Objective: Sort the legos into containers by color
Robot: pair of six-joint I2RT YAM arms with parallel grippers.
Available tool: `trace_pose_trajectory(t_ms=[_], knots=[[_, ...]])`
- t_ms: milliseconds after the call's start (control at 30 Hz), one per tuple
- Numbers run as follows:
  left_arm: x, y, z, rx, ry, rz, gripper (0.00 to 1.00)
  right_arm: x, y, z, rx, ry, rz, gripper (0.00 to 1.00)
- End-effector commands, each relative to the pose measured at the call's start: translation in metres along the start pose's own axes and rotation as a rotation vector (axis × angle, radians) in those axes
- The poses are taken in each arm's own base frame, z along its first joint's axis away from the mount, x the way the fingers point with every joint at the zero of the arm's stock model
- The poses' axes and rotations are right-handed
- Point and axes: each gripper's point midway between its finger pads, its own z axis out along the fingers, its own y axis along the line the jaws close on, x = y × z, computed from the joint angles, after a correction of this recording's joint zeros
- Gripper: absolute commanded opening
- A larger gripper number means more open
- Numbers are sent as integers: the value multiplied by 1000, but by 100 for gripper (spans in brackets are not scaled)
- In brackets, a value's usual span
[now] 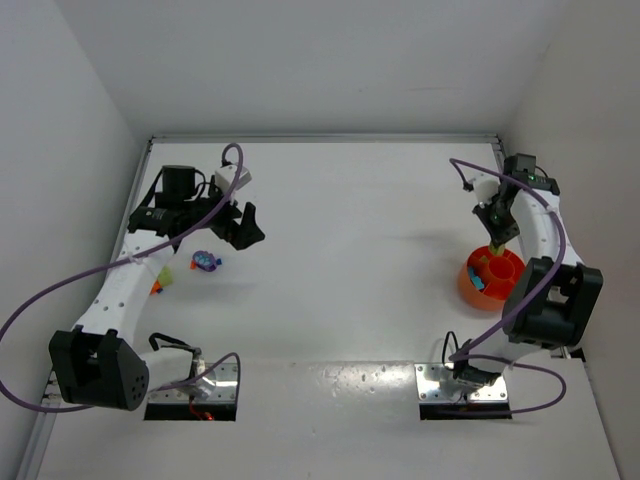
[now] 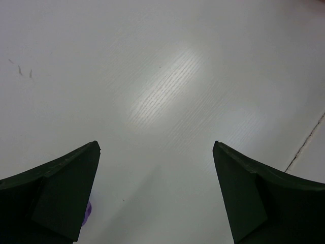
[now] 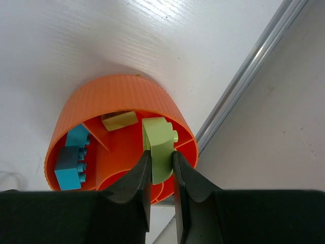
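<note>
My right gripper is shut on a yellow-green lego, held just above the round orange bowl with inner dividers. One compartment holds another yellow-green brick, and the left one holds teal and blue bricks. From above, the right gripper hangs over the bowl at the right. My left gripper is open over bare table, up and right of a purple-blue lego. Orange and yellow-green legos lie by the left arm. In the left wrist view a purple sliver shows beside the left finger.
A metal rail and the right wall run close to the right of the bowl. The left wall stands near the left arm. Two metal base plates sit at the near edge. A table seam crosses the left wrist view.
</note>
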Motion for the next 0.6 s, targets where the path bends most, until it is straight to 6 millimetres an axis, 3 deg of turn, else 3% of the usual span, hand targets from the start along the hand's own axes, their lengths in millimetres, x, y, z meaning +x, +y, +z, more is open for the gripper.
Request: trace_pose_trajectory(t_ms=[0,200,567], knots=[[-11,1,-5,0,-30,3,100,1,-6,4,21,6,-6,6],[-11,4,-6,-7,-31,-1,100,5,-3,15,6,37,1,16],[-10,5,-6,-16,-28,-1,100,0,-13,11,47,35,33,29]])
